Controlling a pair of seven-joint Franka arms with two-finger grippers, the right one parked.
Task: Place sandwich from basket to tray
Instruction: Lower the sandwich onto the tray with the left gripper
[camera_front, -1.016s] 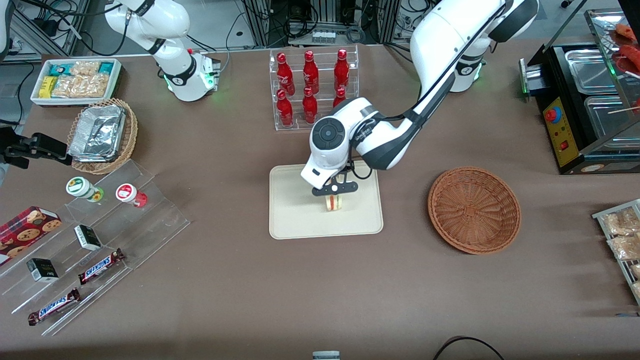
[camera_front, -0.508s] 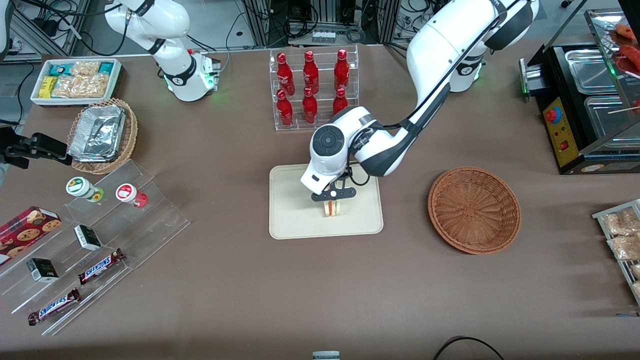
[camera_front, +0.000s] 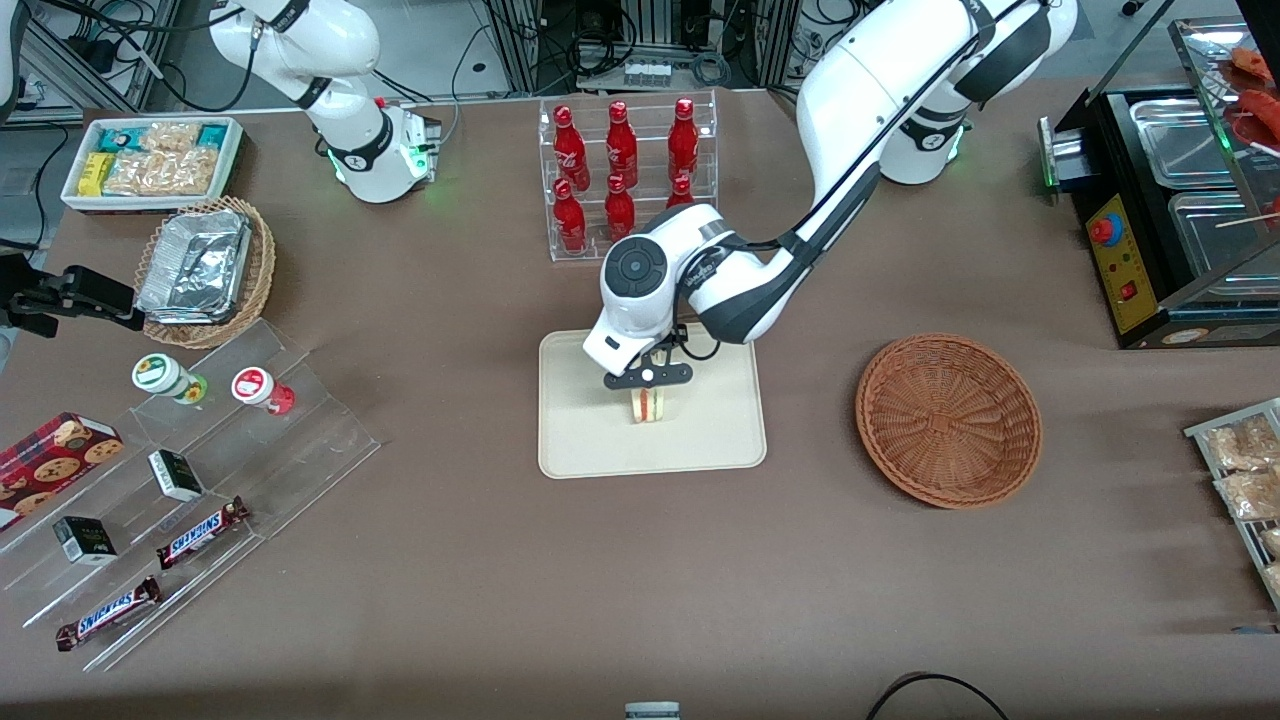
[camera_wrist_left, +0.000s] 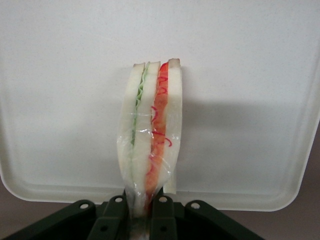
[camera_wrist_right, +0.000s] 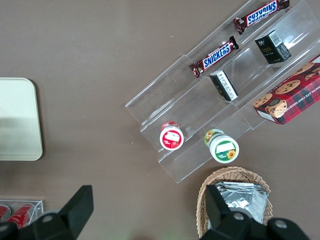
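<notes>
My left gripper (camera_front: 647, 392) hangs over the middle of the cream-beige tray (camera_front: 580, 450), shut on the sandwich (camera_front: 648, 405). The sandwich is a wrapped wedge of pale bread with red-orange and green filling, held on edge just above the tray. In the left wrist view the fingers (camera_wrist_left: 163, 212) pinch the sandwich (camera_wrist_left: 151, 135) at its lower end, with the tray (camera_wrist_left: 60, 125) under it. The round reddish-brown wicker basket (camera_front: 948, 419) sits beside the tray, toward the working arm's end, with nothing in it.
A clear rack of red bottles (camera_front: 625, 175) stands farther from the front camera than the tray. A tan wicker basket with foil containers (camera_front: 205, 268), a white bin of snacks (camera_front: 150, 160) and clear snack shelves (camera_front: 190, 490) lie toward the parked arm's end. A black food warmer (camera_front: 1180, 210) stands toward the working arm's end.
My gripper has carried the sandwich a little toward the parked arm's end and slightly down, still over the tray.
</notes>
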